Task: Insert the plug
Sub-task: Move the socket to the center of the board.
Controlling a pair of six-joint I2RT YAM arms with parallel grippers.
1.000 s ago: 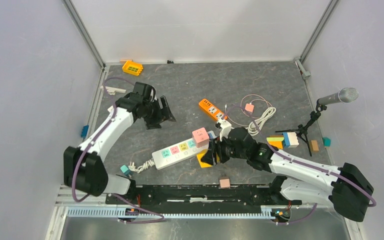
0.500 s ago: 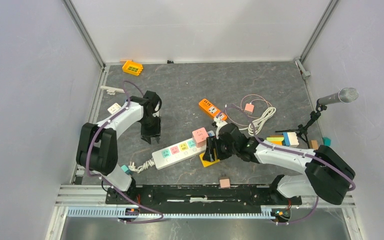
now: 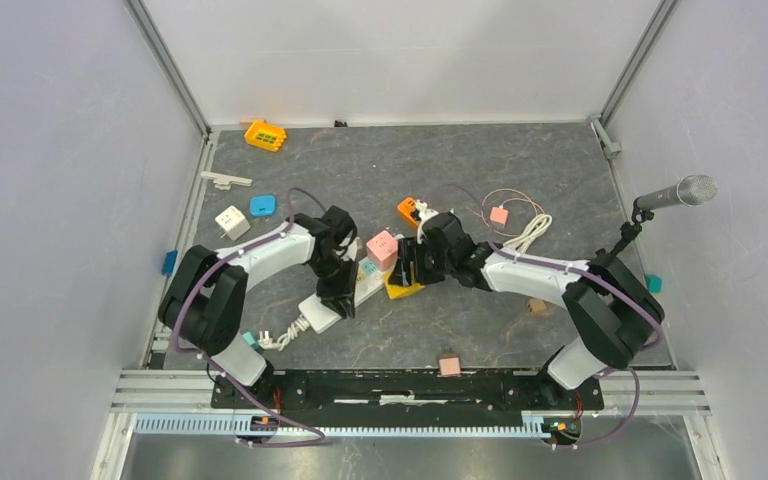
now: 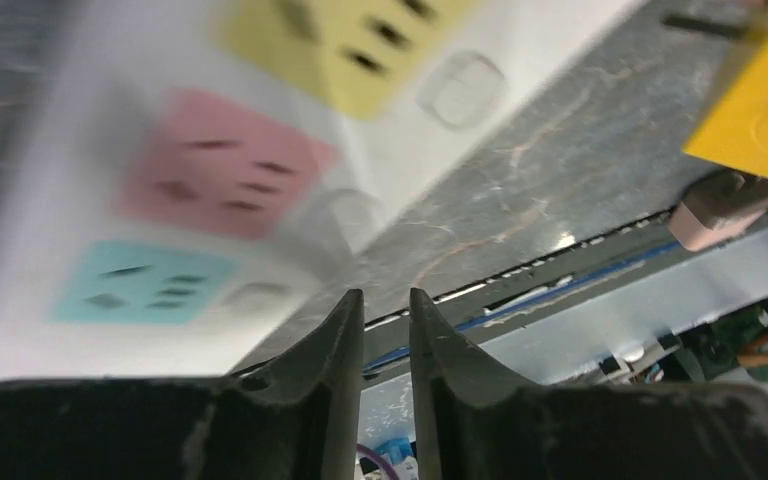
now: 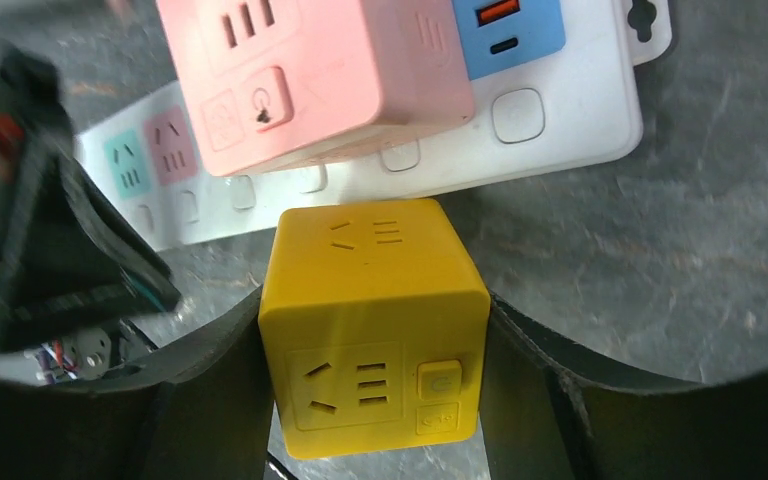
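My right gripper (image 5: 375, 300) is shut on a yellow cube plug (image 5: 370, 330), a finger pressed on each side. The cube (image 3: 400, 287) hangs just beside the white power strip (image 5: 580, 110), close to its edge. A pink cube plug (image 5: 310, 70) sits plugged into the strip, next to a blue USB panel. My left gripper (image 4: 387, 295) hovers low over the strip's (image 4: 430, 130) teal, pink and yellow sockets, its jaws almost together with nothing between them. In the top view it (image 3: 343, 297) is at the strip's (image 3: 318, 314) left half, with the pink cube (image 3: 380, 246) to its right.
An orange strip (image 3: 409, 209) lies behind my right gripper (image 3: 407, 273). A white adapter (image 3: 228, 220) and a blue square (image 3: 262, 206) sit at the left, an orange block (image 3: 265, 134) at the back. A pink adapter on a cable (image 3: 499, 215) and a microphone stand (image 3: 672, 193) are at the right.
The left arm swung from the back left down onto the strip and its jaws closed. The right arm carried the yellow cube back and left; the strip and pink cube shifted with it.
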